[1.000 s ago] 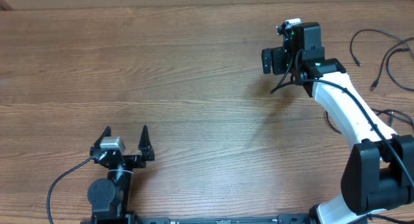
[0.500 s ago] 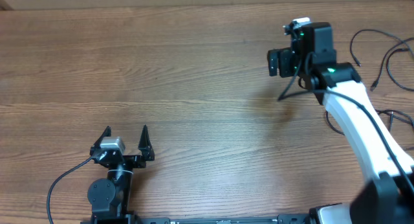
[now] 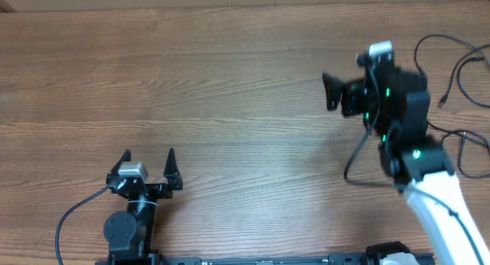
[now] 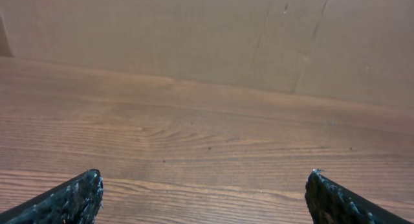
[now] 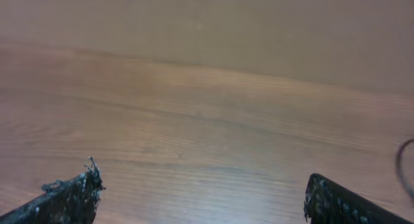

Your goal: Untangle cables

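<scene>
The right pincer [image 3: 331,93] is held wide open and empty above the worktop [image 3: 230,81]. It is pointed away from the cables [image 3: 458,75], which are strewn loosely behind it at the right edge. The left pincer [image 3: 149,154] is likewise spread wide, with nothing held, well apart. If the reach is misjudged, the thin cords could be missed, or the arm's own thicker wire caught in them.

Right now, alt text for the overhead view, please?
Thin black cables lie looped at the table's right edge, none gripped. The right fingers, open and empty, hang left of them; the left fingers sit open at bottom left.
</scene>
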Robot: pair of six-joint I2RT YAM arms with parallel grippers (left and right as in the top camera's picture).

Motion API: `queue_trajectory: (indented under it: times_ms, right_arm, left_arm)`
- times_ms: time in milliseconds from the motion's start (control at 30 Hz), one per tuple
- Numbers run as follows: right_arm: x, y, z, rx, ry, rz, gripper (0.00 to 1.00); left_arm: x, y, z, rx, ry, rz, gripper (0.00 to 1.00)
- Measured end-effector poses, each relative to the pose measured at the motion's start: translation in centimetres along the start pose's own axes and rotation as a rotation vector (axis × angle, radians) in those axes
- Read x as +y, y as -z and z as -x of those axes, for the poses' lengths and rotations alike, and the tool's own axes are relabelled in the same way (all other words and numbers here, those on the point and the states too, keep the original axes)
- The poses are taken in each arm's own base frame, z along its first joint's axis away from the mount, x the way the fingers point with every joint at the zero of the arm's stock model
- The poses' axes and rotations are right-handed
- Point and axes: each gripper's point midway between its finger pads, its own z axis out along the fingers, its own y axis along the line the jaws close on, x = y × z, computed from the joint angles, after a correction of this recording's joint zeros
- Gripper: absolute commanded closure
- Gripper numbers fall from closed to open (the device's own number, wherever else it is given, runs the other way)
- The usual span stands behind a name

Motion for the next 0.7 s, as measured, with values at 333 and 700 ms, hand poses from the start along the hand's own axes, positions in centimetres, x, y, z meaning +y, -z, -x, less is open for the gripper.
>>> queue_trajectory:
  times_ms: [333, 700]
  right_arm:
    - [1.5, 4.0, -6.4, -0.292, 0.035, 0.059, 0.0]
    - [1.8, 6.6, -11.1, -0.337, 0.02, 0.062, 0.0]
  left_arm:
    - [0.1, 0.0, 0.0, -0.001, 0.0, 0.003, 0.0]
    - [0.1, 0.0, 0.0, -0.001, 0.0, 0.003, 0.0]
